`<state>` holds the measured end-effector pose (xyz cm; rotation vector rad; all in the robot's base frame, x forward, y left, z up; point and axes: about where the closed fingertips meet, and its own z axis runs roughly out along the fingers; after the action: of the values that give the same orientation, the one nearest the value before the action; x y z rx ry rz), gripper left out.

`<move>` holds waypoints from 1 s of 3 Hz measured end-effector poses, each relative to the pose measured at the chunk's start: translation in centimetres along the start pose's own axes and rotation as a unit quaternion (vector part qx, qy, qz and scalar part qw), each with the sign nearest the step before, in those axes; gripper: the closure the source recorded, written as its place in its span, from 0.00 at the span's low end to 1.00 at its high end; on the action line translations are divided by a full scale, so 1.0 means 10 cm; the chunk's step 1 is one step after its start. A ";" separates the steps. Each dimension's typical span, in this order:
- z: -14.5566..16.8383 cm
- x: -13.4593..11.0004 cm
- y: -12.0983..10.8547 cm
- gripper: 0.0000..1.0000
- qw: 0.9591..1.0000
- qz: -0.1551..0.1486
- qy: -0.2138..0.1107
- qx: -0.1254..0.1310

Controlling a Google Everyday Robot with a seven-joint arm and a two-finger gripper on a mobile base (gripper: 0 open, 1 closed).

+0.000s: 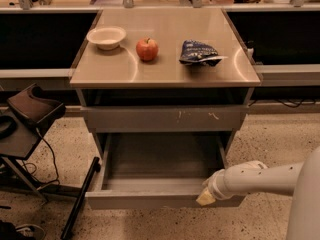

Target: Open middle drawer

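The middle drawer (150, 200) is a wide shallow grey drawer that stands pulled far out of the cabinet, its empty inside showing. Its plain front panel faces me low in the view. My gripper (206, 197) is at the right part of that front panel, at its top edge, on the end of the white arm (260, 179) that comes in from the right. Above the open drawer is a taller grey front with pale scratch marks (165, 119), which is shut.
On the cabinet top (100, 76) stand a white bowl (106, 37), a red apple (147, 49) and a blue snack bag (199, 53). A dark chair or stand (30, 114) with black legs stands at the left on the speckled floor. Dark counters run on both sides.
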<state>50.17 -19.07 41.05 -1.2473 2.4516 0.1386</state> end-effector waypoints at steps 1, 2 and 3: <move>0.00 0.00 0.00 1.00 1.000 0.000 0.000 0.000; 0.00 0.11 0.10 1.00 1.000 0.004 -0.003 0.000; -0.03 0.08 0.09 1.00 1.000 0.004 -0.003 0.000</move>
<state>48.91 -19.24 40.97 -1.2348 2.4521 0.1430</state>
